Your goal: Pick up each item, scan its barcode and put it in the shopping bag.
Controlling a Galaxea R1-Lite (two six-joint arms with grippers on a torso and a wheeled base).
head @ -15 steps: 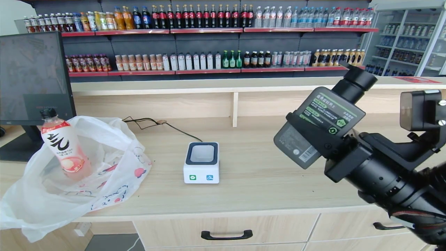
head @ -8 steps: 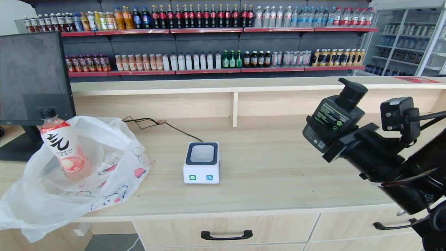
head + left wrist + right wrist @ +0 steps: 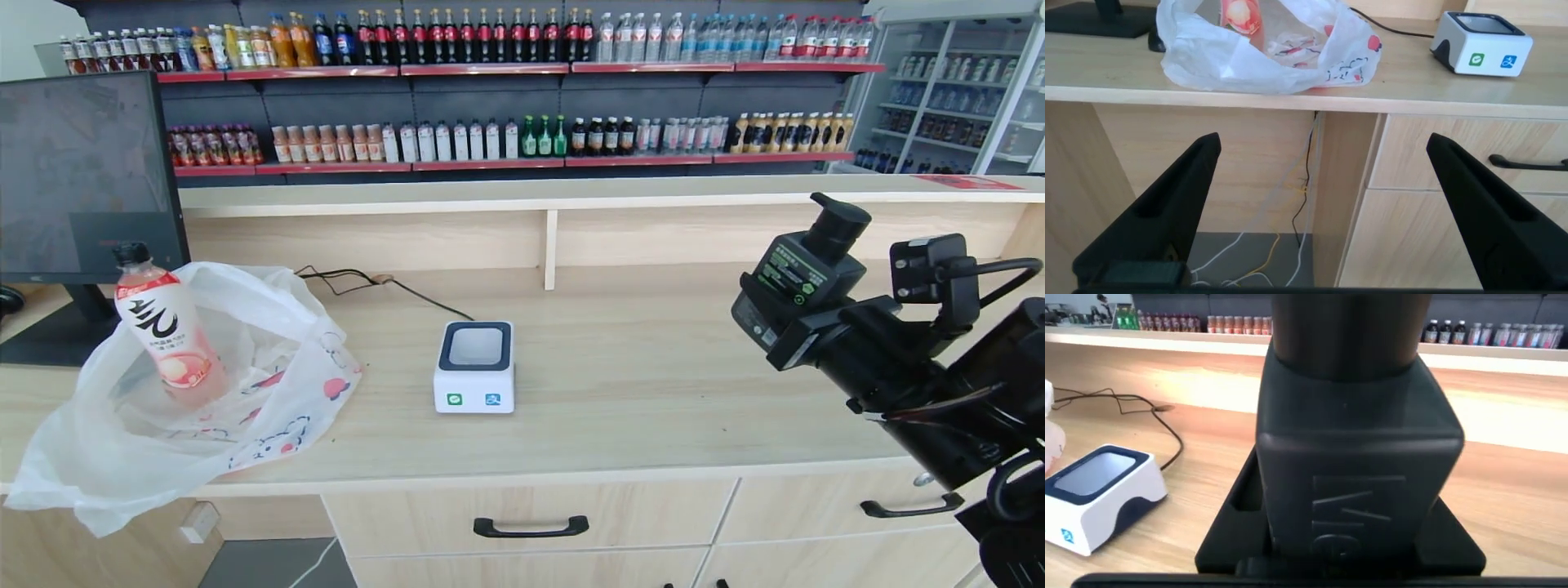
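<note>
While right claw (image 3: 804,331) grips grey bottle (image 3: 788,273) above counter (image 3: 653,408) right end, left claw (image 3: 1323,147) gapes below edge.

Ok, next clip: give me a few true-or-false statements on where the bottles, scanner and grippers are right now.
1. The right gripper holds a dark bottle with a black cap. True.
2. The pink drink bottle lies flat beside the scanner. False: it stands upright inside the shopping bag.
3. The scanner sits on the counter between the shopping bag and the dark bottle. True.
4. The left gripper is shut on an item. False: it is open and empty, below the counter's edge.
5. The dark bottle is over the scanner's window. False: it is held well off to the scanner's right.
</note>
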